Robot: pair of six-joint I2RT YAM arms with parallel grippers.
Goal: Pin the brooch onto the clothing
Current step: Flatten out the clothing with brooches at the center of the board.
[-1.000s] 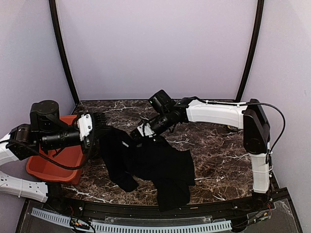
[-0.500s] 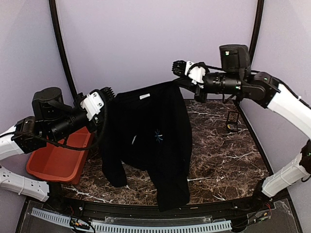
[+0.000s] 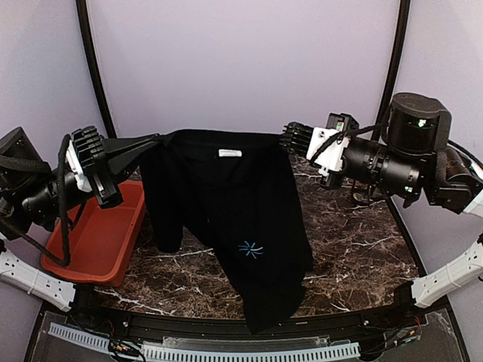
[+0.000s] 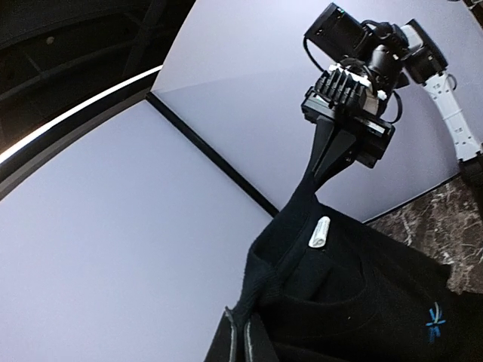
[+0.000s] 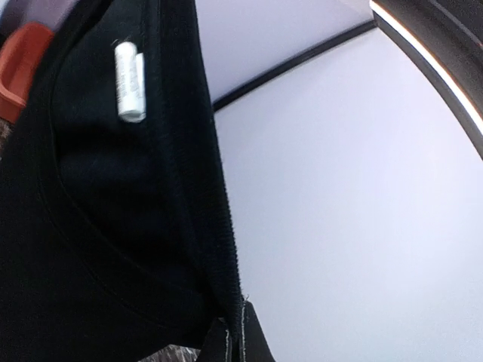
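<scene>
Two robot arms hold a large plain black short-sleeved T-shirt up in the air between them, stretched by its shoulders like washing on a line. The left hand is pinched tight on the shoulder at its own side. The right hand is clamped the same way on the opposite shoulder. Both hands are closed right down, with nothing but black cloth between the fingers.

The collar sags a little between the two grips, and a small white neck label shows just under its edge. Lower down the hanging cloth sits a small blue starburst print. One short sleeve dangles below the left hand. The body of the shirt falls in long folds in front of the dark veined marble desk, and its lowest corner reaches the near edge. Whether the cloth touches the desk top is hard to tell from here.

A red plastic bin sits on the desk at the left side, beneath the left arm and just beside the dangling sleeve.
</scene>
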